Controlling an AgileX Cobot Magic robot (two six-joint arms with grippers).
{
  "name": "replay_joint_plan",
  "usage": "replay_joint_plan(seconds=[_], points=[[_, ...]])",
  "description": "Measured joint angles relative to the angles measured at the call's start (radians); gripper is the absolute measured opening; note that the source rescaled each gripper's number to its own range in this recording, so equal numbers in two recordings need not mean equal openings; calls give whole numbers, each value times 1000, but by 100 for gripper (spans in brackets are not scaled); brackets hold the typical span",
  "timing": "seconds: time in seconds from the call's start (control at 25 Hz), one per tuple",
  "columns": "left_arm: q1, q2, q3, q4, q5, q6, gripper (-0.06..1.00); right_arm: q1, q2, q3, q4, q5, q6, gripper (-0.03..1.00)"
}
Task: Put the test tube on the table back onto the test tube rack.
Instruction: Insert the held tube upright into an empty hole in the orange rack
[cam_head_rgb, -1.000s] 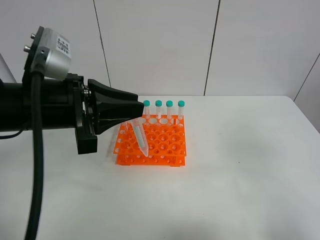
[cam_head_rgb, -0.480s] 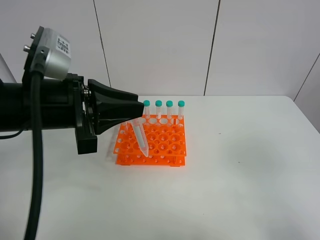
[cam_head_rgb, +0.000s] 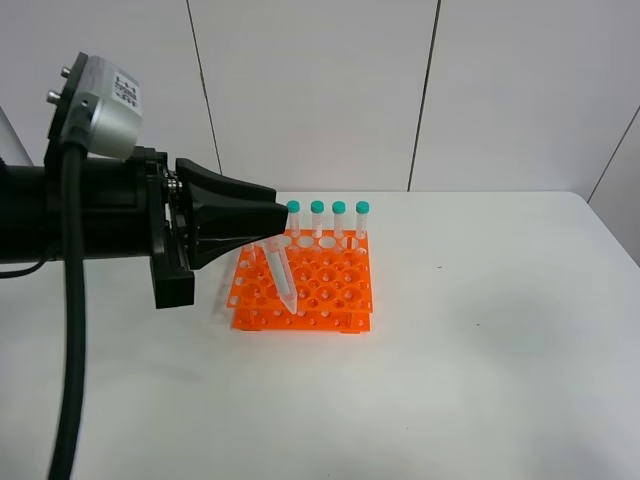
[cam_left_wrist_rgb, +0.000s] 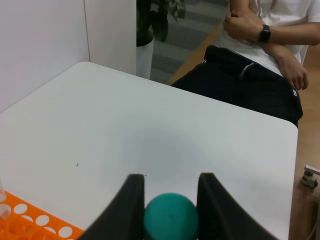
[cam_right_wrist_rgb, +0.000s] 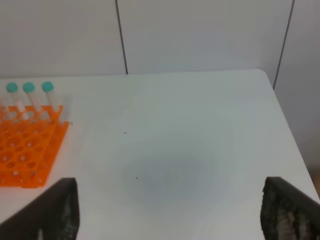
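My left gripper (cam_head_rgb: 274, 232) is shut on the test tube (cam_head_rgb: 283, 280), held by its teal cap with the pointed tip hanging tilted just over the front rows of the orange test tube rack (cam_head_rgb: 325, 290). In the left wrist view the teal cap (cam_left_wrist_rgb: 171, 216) sits clamped between the two black fingers (cam_left_wrist_rgb: 131, 200), with a corner of the rack (cam_left_wrist_rgb: 30, 224) beside it. The rack stands on the white table (cam_head_rgb: 480, 340). My right gripper (cam_right_wrist_rgb: 172, 215) is open and empty over bare table, right of the rack (cam_right_wrist_rgb: 25, 150); it does not show in the exterior view.
Several identical teal-capped tubes (cam_head_rgb: 328, 218) stand upright in the rack's back row; they also show in the right wrist view (cam_right_wrist_rgb: 28, 95). A seated person (cam_left_wrist_rgb: 260, 55) is beyond the table's edge. White wall panels stand behind the table.
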Motion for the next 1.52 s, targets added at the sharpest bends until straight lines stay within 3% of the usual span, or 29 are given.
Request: replay_joint_plan(seconds=[0.28,0.68,1.52], points=[[0,0,0,0,11,0,0,0,-25,67,2,-9,12,88],[0,0,0,0,27,0,0,0,-54,340,-1,-154,15,88],[0,0,0,0,29,0,0,0,-54,350,-1,-180,15,88]])
